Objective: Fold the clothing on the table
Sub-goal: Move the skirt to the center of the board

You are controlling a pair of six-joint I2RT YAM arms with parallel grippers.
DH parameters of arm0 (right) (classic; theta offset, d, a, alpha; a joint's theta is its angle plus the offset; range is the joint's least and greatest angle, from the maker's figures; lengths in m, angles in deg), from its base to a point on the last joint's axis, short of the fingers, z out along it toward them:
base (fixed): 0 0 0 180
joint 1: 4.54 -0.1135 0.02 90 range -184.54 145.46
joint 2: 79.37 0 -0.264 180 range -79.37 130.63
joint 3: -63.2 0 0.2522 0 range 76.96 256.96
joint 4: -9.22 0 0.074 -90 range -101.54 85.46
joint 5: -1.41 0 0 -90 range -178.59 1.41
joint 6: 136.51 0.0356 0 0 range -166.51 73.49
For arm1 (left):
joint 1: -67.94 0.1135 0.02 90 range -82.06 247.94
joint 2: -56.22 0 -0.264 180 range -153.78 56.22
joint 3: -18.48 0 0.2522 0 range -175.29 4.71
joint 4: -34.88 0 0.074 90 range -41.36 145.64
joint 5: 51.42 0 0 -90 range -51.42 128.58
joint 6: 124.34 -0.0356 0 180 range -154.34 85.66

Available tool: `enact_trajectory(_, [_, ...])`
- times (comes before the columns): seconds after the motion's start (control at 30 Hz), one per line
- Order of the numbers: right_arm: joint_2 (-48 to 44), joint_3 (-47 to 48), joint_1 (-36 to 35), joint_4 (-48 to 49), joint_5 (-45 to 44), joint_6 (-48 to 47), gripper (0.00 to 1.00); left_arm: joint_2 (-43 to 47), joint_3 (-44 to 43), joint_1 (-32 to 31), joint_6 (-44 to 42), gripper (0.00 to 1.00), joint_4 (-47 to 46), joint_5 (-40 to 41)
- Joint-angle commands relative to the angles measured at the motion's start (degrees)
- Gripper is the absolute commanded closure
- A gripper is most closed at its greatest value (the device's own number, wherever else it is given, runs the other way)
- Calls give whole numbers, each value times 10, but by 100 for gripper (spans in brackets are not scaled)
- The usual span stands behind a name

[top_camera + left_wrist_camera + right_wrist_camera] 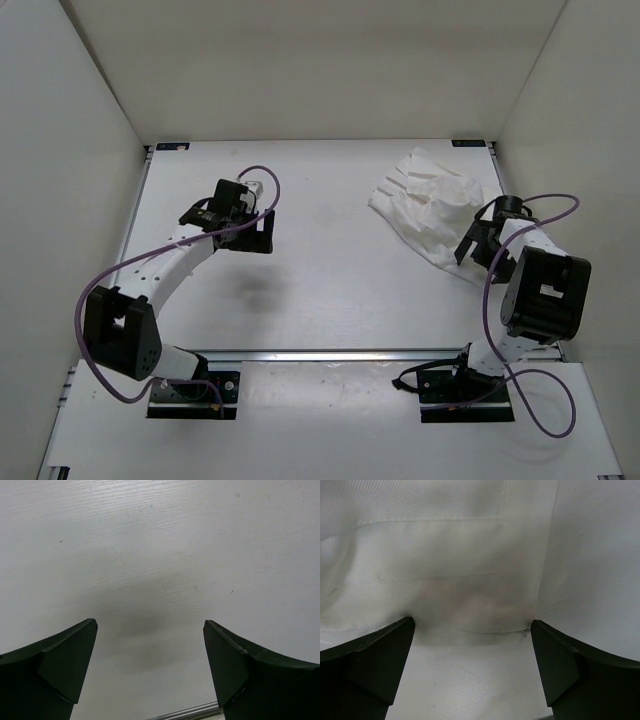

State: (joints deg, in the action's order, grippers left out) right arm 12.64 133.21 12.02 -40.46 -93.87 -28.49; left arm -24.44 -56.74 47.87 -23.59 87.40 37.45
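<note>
You see left gripper [150, 624] fingers apart over table [165, 535] | right gripper [472, 623] fingers apart at clothing [445, 565] edge (crumpled, far right)

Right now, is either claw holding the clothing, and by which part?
Nothing is held. The right claw stands open at the edge of the clothing, jaws not closed on it; the left claw is open over the table.

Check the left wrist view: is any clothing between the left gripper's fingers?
No, the open left gripper frames only bare table, no fabric.
</note>
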Motion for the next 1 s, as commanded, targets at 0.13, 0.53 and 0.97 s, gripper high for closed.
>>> enact_trajectory(0.13, [7, -28, 19, 39, 18, 3, 11, -1, -8, 15, -2, 1, -9, -24])
enact_trajectory(0.53, [32, -9, 2, 41, 46, -8, 100, -20, -22, 17, 0, 1, -21, -43])
enact_trajectory(0.97, [26, 278, -207, 111, 373, 20, 100, -5, -26, 48, 27, 1, -53, -70])
